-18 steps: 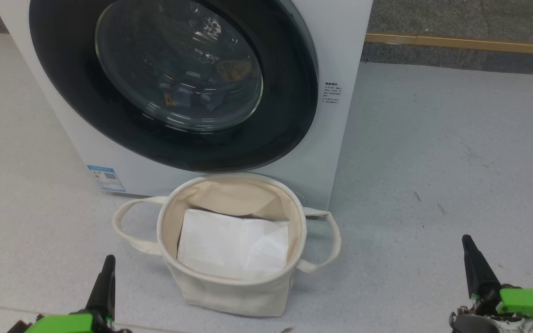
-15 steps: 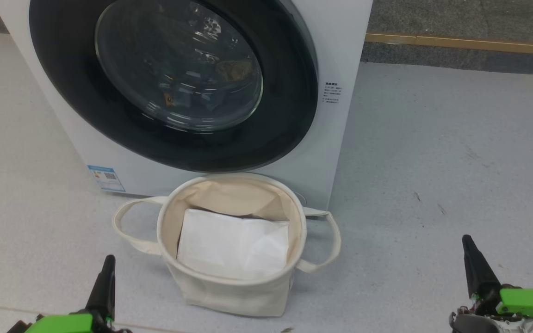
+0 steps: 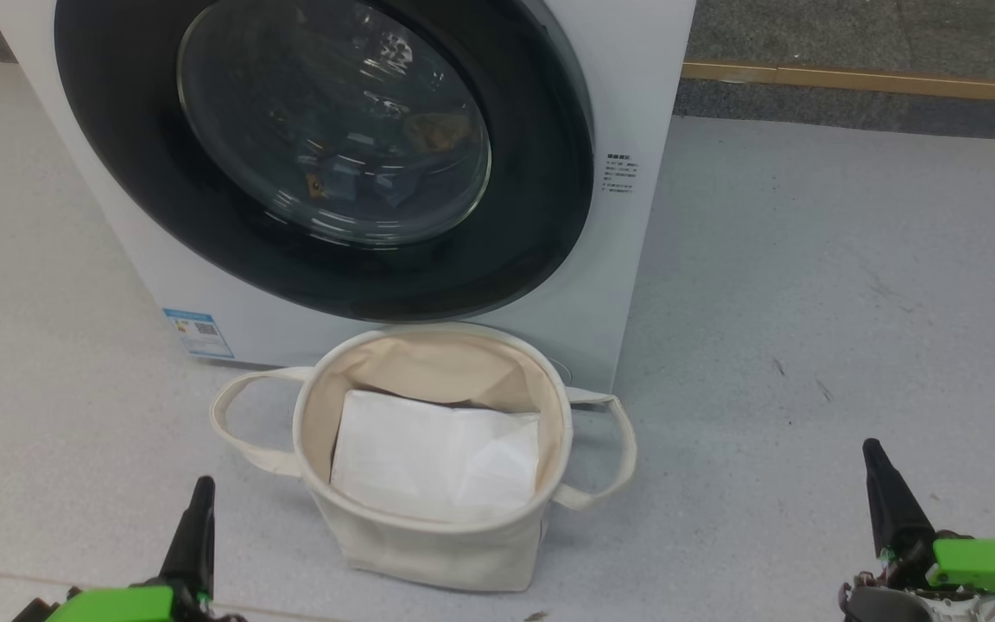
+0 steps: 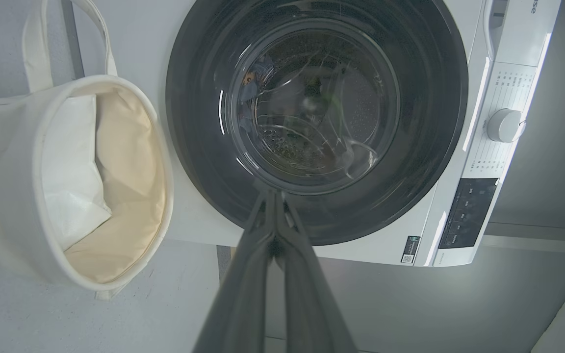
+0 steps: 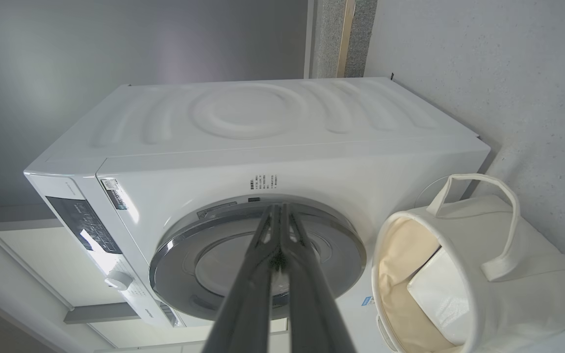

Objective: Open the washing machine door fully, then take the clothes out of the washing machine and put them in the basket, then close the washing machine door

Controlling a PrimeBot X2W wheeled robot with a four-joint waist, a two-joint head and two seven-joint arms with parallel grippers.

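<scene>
Nearest the camera, two grippers are resting low at the bottom of the head view: the left gripper (image 3: pixel 199 501) at the lower left and the right gripper (image 3: pixel 877 471) at the lower right, well apart from each other. In each wrist view the two long dark fingers are pressing together at the tips with nothing between them. Just beyond and between the grippers, one basket (image 3: pixel 437 549) is standing upright on the pale speckled floor (image 3: pixel 808 302). It is a round cream canvas tub with two looped handles, one sticking out at each side. One plain white folded sheet (image 3: pixel 428 453) is lying inside it. Right behind the basket, one washing machine (image 3: pixel 627 86) is standing, white and boxy, carrying one small blue label (image 3: pixel 197 333) low on its front and one small block of printed text (image 3: pixel 621 173) beside the door. The washing machine door (image 3: pixel 541 216) is sitting closed against the front, its wide glossy black rim ringing a bulging clear glass centre. Through that glass, the clothes (image 3: pixel 394 186) are showing dimly inside the drum as bluish fabric with orange-brown patches; how many pieces there are cannot be told.
</scene>
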